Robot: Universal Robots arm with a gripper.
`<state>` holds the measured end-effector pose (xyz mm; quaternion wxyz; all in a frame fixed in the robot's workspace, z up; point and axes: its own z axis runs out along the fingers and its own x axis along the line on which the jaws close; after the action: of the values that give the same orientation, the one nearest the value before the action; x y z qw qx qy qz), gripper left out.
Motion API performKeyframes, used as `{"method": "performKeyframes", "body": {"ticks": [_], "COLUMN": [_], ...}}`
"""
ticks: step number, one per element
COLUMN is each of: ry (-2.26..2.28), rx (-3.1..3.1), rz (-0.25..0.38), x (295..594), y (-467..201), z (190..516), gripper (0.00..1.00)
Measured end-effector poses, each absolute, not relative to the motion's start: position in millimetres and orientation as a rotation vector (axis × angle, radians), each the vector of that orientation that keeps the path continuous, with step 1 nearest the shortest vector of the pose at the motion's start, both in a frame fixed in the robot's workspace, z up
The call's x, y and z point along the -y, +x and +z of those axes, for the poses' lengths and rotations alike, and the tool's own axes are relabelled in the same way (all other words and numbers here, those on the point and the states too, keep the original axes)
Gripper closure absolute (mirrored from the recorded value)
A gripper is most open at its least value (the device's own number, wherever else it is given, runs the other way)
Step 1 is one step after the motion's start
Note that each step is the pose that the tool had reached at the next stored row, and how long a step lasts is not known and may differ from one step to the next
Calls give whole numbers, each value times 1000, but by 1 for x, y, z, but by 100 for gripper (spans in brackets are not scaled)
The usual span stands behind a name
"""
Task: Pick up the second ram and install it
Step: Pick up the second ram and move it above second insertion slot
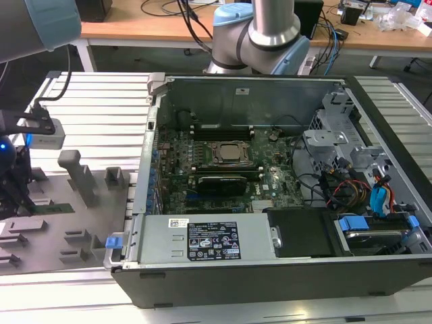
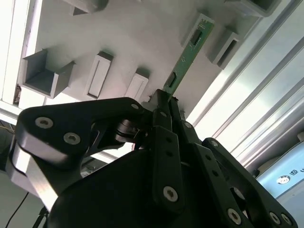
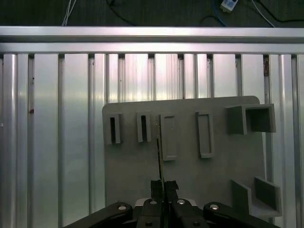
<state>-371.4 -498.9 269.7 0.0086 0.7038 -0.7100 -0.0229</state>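
Clenching thin green second ram (image 2: 188, 56), matte black gripper (image 2: 167, 100) over blocky grey tray (image 2: 128, 33)

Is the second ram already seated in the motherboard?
No, in the second wrist view the gripper is shut on the second ram at the grey tray.

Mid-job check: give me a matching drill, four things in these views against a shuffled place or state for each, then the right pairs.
Things
1. thin green circuit-board RAM stick
2. grey plastic tray with raised blocks
3. black gripper
4. silver square CPU socket

Places and states
A. on the green motherboard inside the open black case
B. shut on a thin board
C. lies on the ribbed aluminium table
D. clamped at one end, sticking out over the tray

Pairs: 1-D, 2-C, 3-B, 4-A
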Motion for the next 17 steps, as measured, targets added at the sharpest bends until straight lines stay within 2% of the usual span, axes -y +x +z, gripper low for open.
{"method": "performKeyframes", "body": {"ticks": [9,17], "ry": [2199,2199], "rx": [2218,2218], "rz": [-71,-71], "x": [488,482], "y": [-371,-371], "z": [280,305], "gripper": [86,86]}}
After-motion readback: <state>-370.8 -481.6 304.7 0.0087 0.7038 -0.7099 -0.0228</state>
